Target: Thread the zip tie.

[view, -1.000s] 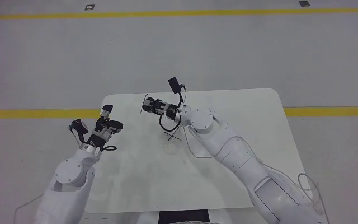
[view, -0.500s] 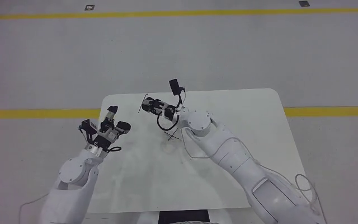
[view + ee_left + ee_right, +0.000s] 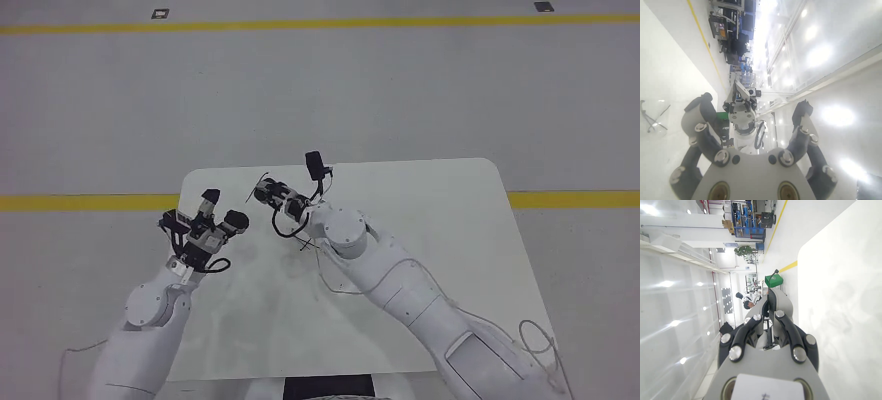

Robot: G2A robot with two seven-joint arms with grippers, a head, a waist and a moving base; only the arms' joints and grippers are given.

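in the top view the white table (image 3: pixel 430 215) fills the middle of the frame and both arms come up from the lower edge. the right gripper (image 3: pixel 266 189) is just left of centre, over the far left part of the table. its fingers are pressed together on a thin black zip tie (image 3: pixel 256 188), which crosses the gripper's tip as a slanted line and sticks out on both sides. the right wrist view shows this gripper (image 3: pixel 770 293) up close: the grey fingers are shut on the zip tie (image 3: pixel 771 311), the black strap runs up between them, and its blocky head pokes out past the fingertips. the left gripper (image 3: pixel 225 207) is at centre left of the top frame, over the table's left edge. it points toward the right gripper and is apart from it. its fingers are spread wide, and in the left wrist view (image 3: pixel 753 110) the right gripper shows farther off through the gap between them. a few loose zip ties (image 3: pixel 310 243) lie crossed on the table just below and right of the right gripper in the top frame, beside that arm's wrist. they also show in the left wrist view (image 3: pixel 651 121).
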